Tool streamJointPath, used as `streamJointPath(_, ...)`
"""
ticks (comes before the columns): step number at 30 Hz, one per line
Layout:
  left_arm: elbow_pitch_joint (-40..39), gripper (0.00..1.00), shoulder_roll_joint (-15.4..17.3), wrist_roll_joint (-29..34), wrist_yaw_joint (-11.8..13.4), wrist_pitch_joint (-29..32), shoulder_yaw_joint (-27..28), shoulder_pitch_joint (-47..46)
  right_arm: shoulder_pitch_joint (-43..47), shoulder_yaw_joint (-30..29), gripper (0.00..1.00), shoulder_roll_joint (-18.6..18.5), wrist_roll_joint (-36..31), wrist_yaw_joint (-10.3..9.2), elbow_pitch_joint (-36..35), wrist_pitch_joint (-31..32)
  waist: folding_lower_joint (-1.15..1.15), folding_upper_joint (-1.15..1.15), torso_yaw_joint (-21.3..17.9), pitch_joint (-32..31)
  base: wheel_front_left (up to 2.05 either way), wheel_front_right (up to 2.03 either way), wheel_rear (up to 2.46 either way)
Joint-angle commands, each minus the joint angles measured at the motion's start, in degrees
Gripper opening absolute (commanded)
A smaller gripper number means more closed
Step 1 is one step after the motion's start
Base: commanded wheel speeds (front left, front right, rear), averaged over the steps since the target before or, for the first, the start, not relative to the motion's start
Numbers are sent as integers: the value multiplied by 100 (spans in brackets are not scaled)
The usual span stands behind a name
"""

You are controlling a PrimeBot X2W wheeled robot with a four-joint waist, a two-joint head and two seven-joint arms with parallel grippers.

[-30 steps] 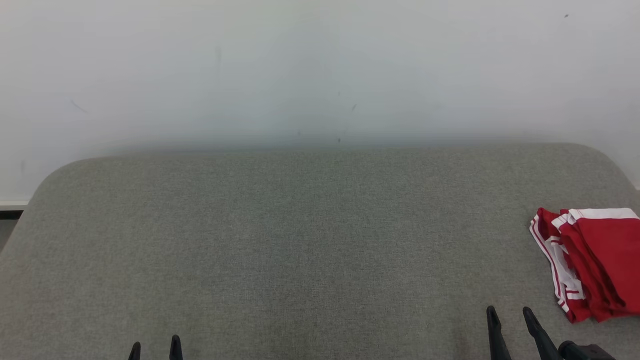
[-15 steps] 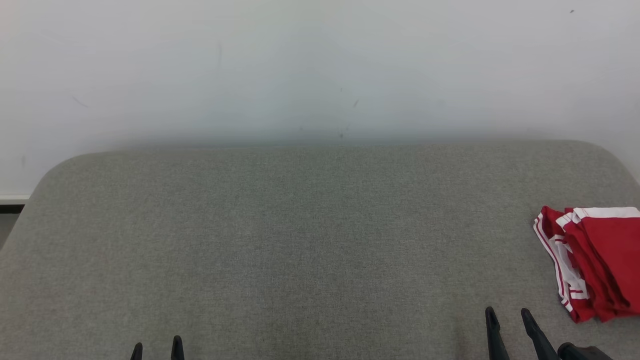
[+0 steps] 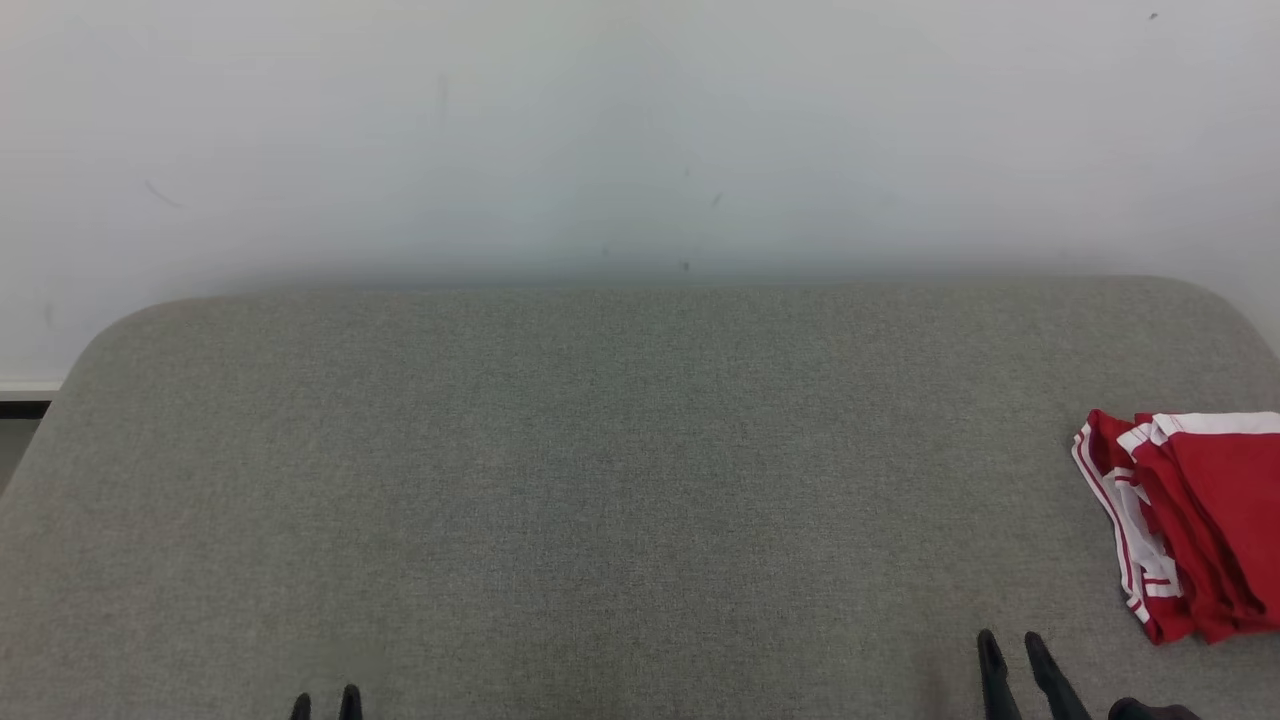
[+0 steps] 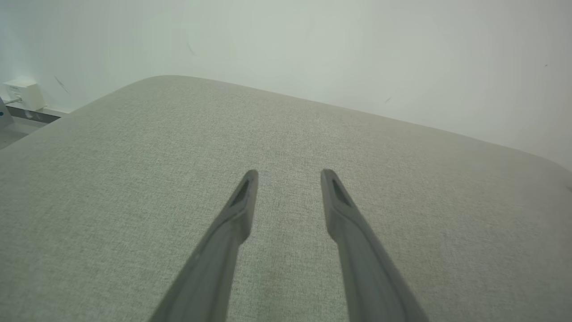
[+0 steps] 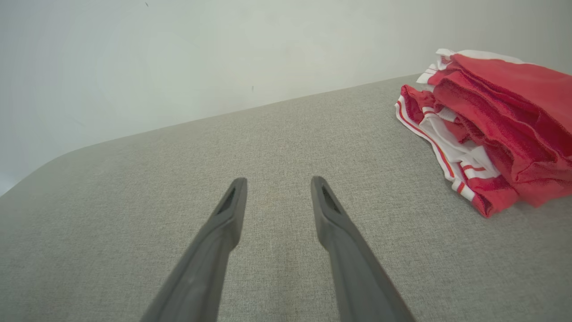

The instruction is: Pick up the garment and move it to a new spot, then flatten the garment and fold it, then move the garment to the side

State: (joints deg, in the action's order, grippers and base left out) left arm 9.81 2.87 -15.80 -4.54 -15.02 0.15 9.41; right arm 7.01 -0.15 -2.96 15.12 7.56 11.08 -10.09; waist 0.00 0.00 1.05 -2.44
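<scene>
A red garment (image 3: 1195, 520) with white stripes lies folded in a stack at the right edge of the grey padded surface (image 3: 620, 480); the right wrist view has the garment (image 5: 496, 129) at its upper right. My right gripper (image 3: 1008, 642) is low at the front right, left of the garment and apart from it, open with nothing between its fingers (image 5: 234, 201). My left gripper (image 3: 324, 698) shows just its tips at the lower left, open and empty, with bare fabric between its fingers (image 4: 248, 192).
A pale wall (image 3: 640, 130) rises right behind the padded surface. The surface's rounded far corners sit at the left and right. A small white box (image 4: 18, 91) is on the wall near the floor at the left.
Both grippers have dropped lower in the head view and their fingers stand a little closer together. The camera has shifted slightly; the garment lies as before.
</scene>
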Motion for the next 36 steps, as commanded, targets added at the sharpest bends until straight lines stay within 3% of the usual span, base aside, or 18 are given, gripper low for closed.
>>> streamJointPath(1,27,0,-1,-16,-1,6,4,-4,6,1,0,1,15,0,21,2,0,0,0,1,0,0,0)
streamJointPath(5,235,0,-14,-43,-1,27,-1,9,88,9,0,5,25,0,243,10,1,0,-1,2,0,0,0)
streamJointPath(22,278,0,-10,-1826,-71,525,152,-376,-252,-132,0,-5,1838,-2,247,386,1,0,-16,39,0,0,0)
streamJointPath(36,300,0,-6,-2902,-113,825,243,-603,-458,-221,0,-9,2927,-3,250,615,1,0,-26,66,0,0,0)
